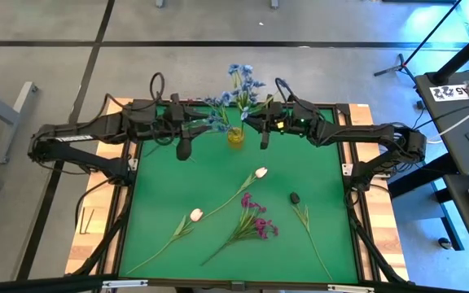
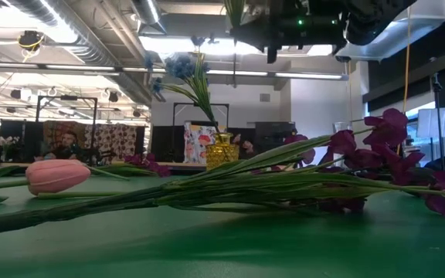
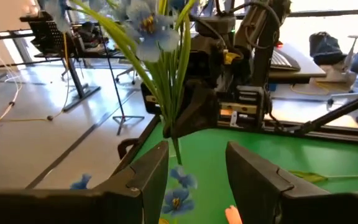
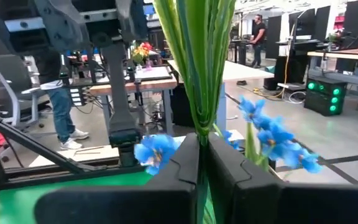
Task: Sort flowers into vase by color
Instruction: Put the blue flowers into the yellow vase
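We see both arms reaching in from the sides to meet over the far middle of the green counter (image 1: 161,212), where a small yellow vase (image 1: 235,137) holds a bunch of blue flowers (image 1: 241,89).

The right hand (image 4: 202,163) is clamped on the green stems of the blue flowers — in its own wrist view the two dark fingers press together around the stalks, with blue blossoms on either side. The left hand (image 3: 197,167) sits just beside the same bunch with its fingers apart; in its wrist view the stems rise in the gap beyond them and nothing is gripped.

On the near half of the counter lie the other flowers. Two white tulips (image 1: 260,172) lie on their sides, one toward the middle and one (image 1: 196,215) nearer the left edge, stems pointing toward the near left. A purple bunch (image 1: 256,221) lies between them and a green stem (image 1: 309,232) with a dark flower head to the right.
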`<state>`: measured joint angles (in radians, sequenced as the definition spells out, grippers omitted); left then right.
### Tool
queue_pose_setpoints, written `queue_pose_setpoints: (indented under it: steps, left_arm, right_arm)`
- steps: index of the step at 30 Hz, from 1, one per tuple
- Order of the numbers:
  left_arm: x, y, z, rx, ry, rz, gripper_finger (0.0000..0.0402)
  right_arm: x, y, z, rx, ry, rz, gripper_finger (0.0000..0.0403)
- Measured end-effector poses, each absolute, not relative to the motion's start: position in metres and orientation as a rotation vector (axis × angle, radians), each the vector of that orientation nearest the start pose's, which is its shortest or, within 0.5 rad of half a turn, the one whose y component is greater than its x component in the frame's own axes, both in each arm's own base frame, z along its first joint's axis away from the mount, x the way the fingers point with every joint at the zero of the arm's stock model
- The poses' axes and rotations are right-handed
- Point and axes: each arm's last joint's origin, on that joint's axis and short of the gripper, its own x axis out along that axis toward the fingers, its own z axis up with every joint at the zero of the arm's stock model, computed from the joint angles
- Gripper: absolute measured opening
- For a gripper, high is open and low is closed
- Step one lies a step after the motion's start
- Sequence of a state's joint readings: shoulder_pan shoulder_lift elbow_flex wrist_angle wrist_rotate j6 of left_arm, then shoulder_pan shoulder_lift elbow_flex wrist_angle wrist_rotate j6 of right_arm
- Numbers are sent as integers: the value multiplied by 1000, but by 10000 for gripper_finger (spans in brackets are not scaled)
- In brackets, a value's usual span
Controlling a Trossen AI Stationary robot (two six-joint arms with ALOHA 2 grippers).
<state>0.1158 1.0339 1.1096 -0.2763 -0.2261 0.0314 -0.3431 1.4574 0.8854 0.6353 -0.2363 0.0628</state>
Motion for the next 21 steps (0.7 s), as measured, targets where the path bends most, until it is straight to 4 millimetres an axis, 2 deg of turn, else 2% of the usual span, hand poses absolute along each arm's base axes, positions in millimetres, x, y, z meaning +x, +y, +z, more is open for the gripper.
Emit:
queue_pose_setpoints:
  steps: [5,9,15,21]
  left_arm:
    - [208,31,380,49,218,336,156]
    - [196,36,369,42,158,373,156]
    - [183,40,347,6,83,402,156]
    - [182,40,325,-16,113,407,156]
  right_arm:
    - [300,-105,275,24,-88,-124,9]
    - [294,-102,264,15,-116,-131,14]
    - [291,-101,259,-14,-122,-143,14]
    - [290,-101,258,-19,-125,-151,16]
